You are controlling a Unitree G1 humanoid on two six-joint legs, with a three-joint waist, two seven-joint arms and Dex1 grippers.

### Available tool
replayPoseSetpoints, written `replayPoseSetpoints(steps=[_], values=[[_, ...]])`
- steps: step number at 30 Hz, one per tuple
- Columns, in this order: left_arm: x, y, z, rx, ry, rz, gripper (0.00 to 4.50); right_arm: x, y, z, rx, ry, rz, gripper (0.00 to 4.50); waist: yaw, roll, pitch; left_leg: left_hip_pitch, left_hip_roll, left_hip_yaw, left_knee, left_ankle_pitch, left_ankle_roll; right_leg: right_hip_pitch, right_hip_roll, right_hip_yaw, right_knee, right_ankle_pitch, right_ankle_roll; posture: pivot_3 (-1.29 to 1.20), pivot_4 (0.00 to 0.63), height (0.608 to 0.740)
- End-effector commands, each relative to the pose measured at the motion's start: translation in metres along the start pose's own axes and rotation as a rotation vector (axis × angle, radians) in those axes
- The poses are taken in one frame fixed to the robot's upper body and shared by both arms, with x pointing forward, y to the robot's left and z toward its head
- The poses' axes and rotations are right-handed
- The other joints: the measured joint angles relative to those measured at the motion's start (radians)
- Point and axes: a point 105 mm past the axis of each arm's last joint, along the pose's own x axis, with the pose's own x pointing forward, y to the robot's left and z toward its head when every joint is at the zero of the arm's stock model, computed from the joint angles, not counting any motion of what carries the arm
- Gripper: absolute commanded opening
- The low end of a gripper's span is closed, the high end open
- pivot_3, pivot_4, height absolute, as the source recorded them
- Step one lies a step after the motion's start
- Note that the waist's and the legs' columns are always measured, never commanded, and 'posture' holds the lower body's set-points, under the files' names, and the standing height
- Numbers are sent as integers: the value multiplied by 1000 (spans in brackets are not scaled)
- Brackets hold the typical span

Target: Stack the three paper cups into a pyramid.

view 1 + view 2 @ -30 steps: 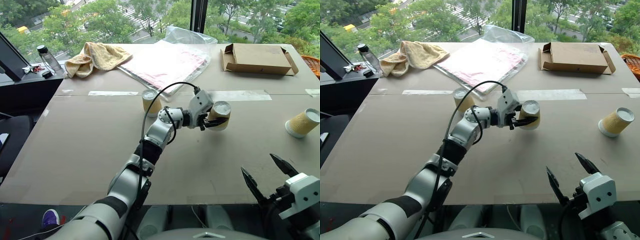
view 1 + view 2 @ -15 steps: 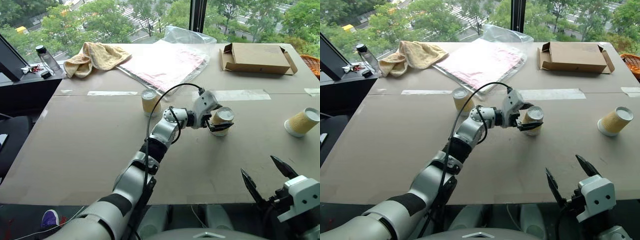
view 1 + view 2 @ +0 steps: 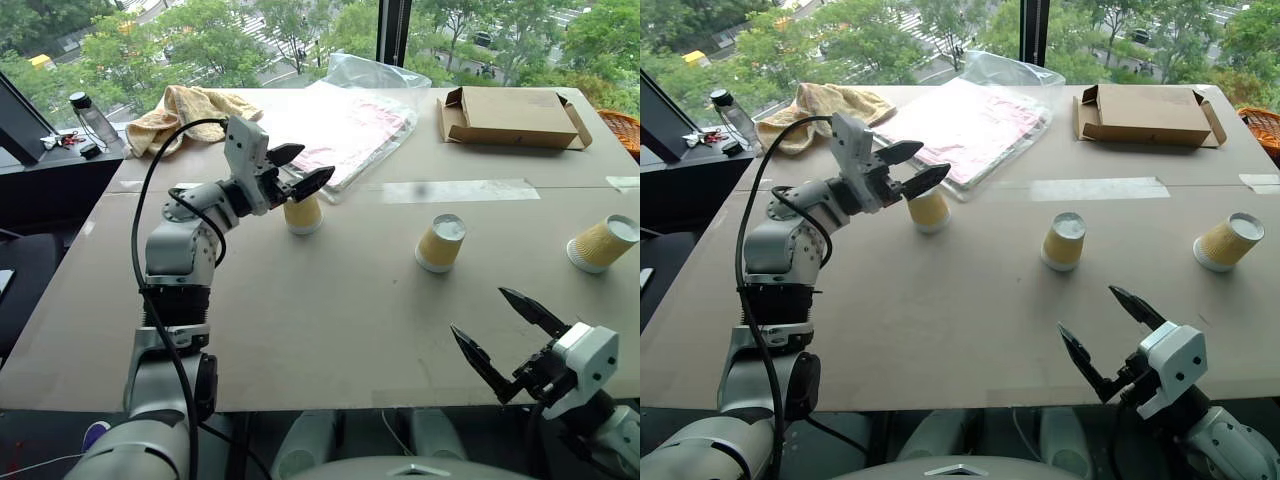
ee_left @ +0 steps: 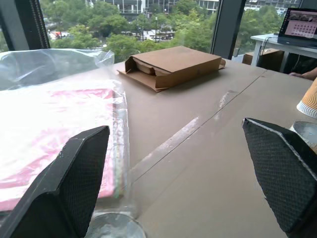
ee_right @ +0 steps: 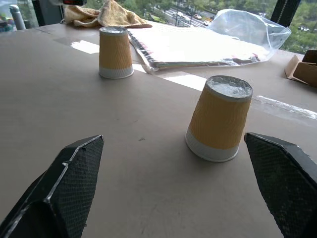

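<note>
Table (image 3: 330, 310): a wide tan surface is sitting before tall windows.
Left cup (image 3: 303, 214): it is standing upside down, rim on the table, just beside the edge of the plastic bag.
Middle cup (image 3: 440, 243): it is standing upside down near the table's centre, touching nothing.
Right cup (image 3: 603, 245): it is standing upside down, near the table's right edge, well apart from the other two.
Pyramid: no cup is resting on another; all three are standing apart on the table.
Left gripper (image 3: 296, 169): it is hanging in the air just above the left cup, fingers spread wide and holding nothing.
Right gripper (image 3: 502, 332): it is hovering low at the table's near edge, fingers spread wide and empty, pointing toward the middle cup.
Plastic bag (image 3: 335, 120): clear, with pink sheets inside, it is lying flat at the back.
Towel (image 3: 195, 112): yellow and crumpled, it is lying at the back left.
Box (image 3: 512, 116): flat brown cardboard, it is lying at the back right.
Tape (image 3: 455, 190): a pale strip is running across the table behind the cups.
</note>
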Motion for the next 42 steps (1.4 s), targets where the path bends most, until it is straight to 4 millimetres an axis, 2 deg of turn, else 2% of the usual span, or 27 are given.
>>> replayPoseSetpoints(steps=[1, 3, 7, 10, 14, 21, 22, 25, 26, 27, 31, 35, 42], values=[[-11, 15, -12, 52, 61, 38, 4428, 8, 6, 19, -1, -56, 95, 4500, 6, 0, 0, 0, 0, 0, 0, 0, 0, 0, 0, 0, 0, 0, 0, 0, 150, 740], [-15, 17, -20, 49, 89, 23, 4428, 10, 1, 22, -10, -56, 116, 4500, 5, -2, 0, 0, -1, -1, 0, 0, 0, 0, 0, -1, 0, 0, 0, 0, 150, 740], [-13, 12, -30, 49, 114, -43, 4428, 4, -33, 28, -35, -27, 101, 4500, 16, -2, 0, -2, -1, -2, 0, 0, 0, 0, -1, -2, 0, 0, 0, 0, 150, 740], [-8, 13, -32, 57, 130, -55, 4428, -3, -53, 41, -60, -18, 122, 4500, 16, -3, 1, -2, -1, -2, 1, 0, 0, 0, -1, -2, 0, 0, 0, 0, 150, 740], [2, 12, -34, 67, 136, -72, 4428, -10, -59, 54, -60, 6, 199, 4500, 15, -3, 1, -2, 0, -2, 0, 0, 0, 0, -1, -2, 0, 0, 0, 0, 150, 740], [19, 11, -48, 90, 170, -80, 4428, -14, -62, 58, -67, 23, 222, 4500, 12, -3, 1, -3, 0, -1, 0, 0, 0, -1, -1, -2, 0, 0, 0, 0, 150, 740], [19, 9, -51, 94, 174, -90, 3879, -15, -62, 58, -70, 27, 218, 4500, 12, -3, 1, -3, 0, -1, 0, 0, 0, -1, -1, -2, 0, 0, 0, 0, 150, 740], [21, 5, -49, 91, 151, -116, 2770, -18, -60, 56, -74, 33, 207, 4500, 13, -3, 1, -3, 0, -1, 0, 0, 0, -1, -1, -2, 0, 0, 0, 0, 150, 740], [23, 1, -45, 82, 128, -140, 2308, -19, -59, 56, -72, 34, 196, 4500, 13, -3, 1, -3, 0, -1, 0, 0, 0, -1, -1, -2, 0, 0, 0, 0, 150, 740], [24, -4, -42, 78, 108, -168, 2138, -21, -59, 56, -71, 34, 186, 4500, 13, -3, 1, -3, 0, -1, 0, 0, 0, -1, -1, -2, 0, 0, 0, 0, 150, 740], [32, -39, -30, 58, 51, -341, 2138, -27, -56, 53, -69, 44, 142, 4500, 15, -3, 1, -4, 0, -2, 1, 0, 0, -1, -1, -2, 0, 0, 0, 0, 150, 740], [43, -73, -29, 55, 33, -438, 2138, -32, -52, 50, -65, 58, 106, 4500, 15, -3, 1, -4, 0, -1, 1, 0, 0, -1, -1, -2, 0, 0, 0, 0, 150, 740], [68, -110, -40, 92, 32, -484, 2138, -40, -47, 46, -58, 81, 58, 4500, 14, -3, 1, -3, 0, -1, 1, 0, 0, 0, -1, -2, 1, 0, 0, 0, 150, 740]])
